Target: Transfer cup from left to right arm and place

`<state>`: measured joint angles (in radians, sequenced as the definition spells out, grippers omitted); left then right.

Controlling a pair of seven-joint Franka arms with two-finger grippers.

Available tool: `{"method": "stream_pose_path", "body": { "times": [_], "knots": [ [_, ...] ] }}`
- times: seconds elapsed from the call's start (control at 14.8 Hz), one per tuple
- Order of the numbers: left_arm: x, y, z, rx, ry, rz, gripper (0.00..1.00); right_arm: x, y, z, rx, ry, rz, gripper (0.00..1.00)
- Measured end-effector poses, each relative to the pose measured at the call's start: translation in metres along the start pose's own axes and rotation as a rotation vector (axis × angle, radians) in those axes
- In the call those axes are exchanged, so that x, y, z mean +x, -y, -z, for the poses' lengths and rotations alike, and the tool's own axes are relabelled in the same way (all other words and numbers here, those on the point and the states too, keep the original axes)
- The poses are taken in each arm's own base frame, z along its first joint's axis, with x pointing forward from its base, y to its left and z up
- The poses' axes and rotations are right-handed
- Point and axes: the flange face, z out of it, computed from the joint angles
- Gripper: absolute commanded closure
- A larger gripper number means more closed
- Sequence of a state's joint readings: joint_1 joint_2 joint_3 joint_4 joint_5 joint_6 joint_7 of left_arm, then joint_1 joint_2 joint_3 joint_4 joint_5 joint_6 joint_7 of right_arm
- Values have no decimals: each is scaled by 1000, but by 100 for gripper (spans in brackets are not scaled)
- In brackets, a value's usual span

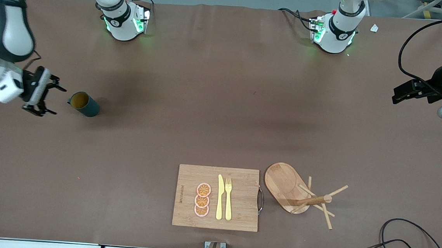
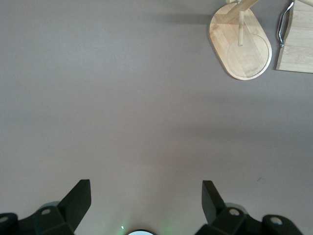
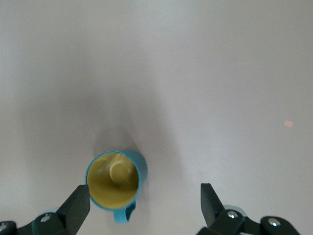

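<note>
Wooden cutting board (image 1: 239, 199) lies closest to the front camera, with three orange slices (image 1: 202, 199), a yellow knife (image 1: 220, 197) and a yellow fork (image 1: 228, 198) on it. Beside it stands a wooden rack (image 1: 284, 185) with pegs. Lots of bare brown surface (image 1: 206, 111) spreads between these and both tools.

The right tool (image 1: 53, 98) hangs over the surface at the right arm's end, near the edge. Its fingers are spread wide and hold nothing. The cup (image 1: 84, 104) stands upright on the surface just beside this tool, not touching it. It is dark teal outside and yellow inside, with a small handle pointing toward the tool.

The left tool (image 2: 146, 198) waits over bare surface at the left arm's end, wide open and empty.
</note>
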<state>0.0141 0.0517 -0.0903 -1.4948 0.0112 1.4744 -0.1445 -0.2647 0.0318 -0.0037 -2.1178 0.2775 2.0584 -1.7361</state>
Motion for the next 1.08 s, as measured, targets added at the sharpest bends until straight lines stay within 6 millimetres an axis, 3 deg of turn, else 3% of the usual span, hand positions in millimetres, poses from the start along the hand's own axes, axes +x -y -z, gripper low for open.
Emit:
{"method": "stream_pose_path", "body": {
  "times": [0.27, 0.47, 0.61, 0.81, 1.08],
  "knots": [
    [1, 12, 3, -4, -5, 19, 0, 25, -19, 101, -20, 25, -251, 0],
    [0, 10, 6, -5, -12, 15, 0, 47, -17, 154, -31, 60, -551, 0],
    [-2, 1, 8, -5, -16, -2, 0, 62, -14, 170, -30, 68, -780, 0],
    [-8, -18, 13, -5, -26, -37, 0, 97, -12, 173, -52, 71, -1051, 0],
    [-15, -25, 16, -2, -30, -51, 0, 128, -10, 181, -141, 120, -1234, 0]
  ]
}}
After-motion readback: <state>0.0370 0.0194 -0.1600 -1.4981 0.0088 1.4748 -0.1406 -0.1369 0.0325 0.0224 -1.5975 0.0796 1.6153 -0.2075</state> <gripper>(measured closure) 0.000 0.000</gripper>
